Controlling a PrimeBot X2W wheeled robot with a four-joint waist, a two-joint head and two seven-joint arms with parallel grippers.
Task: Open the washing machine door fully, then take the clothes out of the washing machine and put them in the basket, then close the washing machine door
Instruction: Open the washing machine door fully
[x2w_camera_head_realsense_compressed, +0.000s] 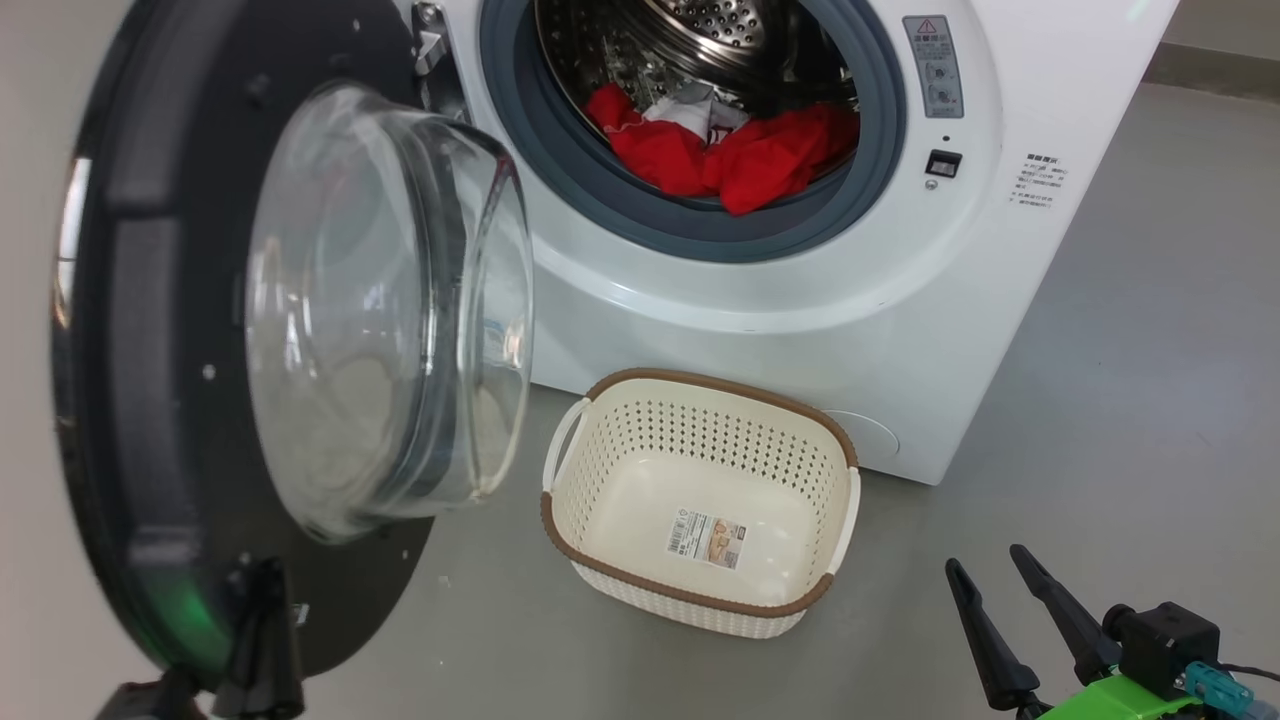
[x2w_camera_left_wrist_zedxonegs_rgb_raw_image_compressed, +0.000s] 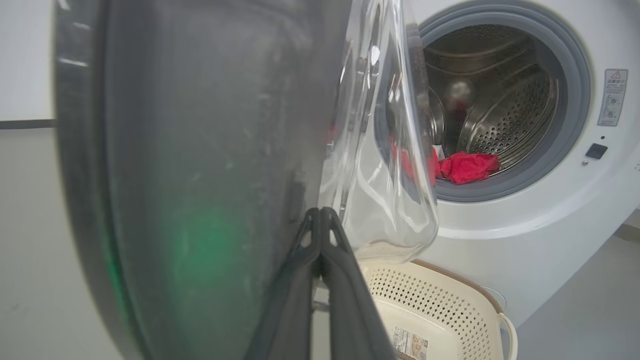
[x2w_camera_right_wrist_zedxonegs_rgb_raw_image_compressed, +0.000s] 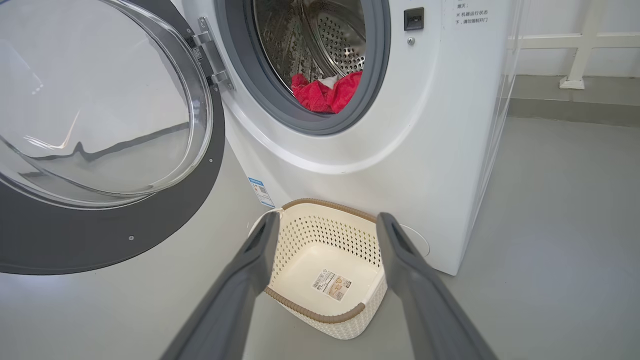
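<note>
The washing machine door stands swung out to the left, its glass bowl bulging toward the machine. My left gripper is shut, its fingertips right at the door's inner black face. Red clothes with a white part lie at the front of the steel drum in the washing machine. The cream basket sits on the floor below the opening, holding nothing. My right gripper hangs open at the lower right, and its wrist view frames the basket between the fingers.
Grey floor spreads to the right of the machine. A pale wall lies behind the open door. The wall base and a white post stand beyond the machine's right side.
</note>
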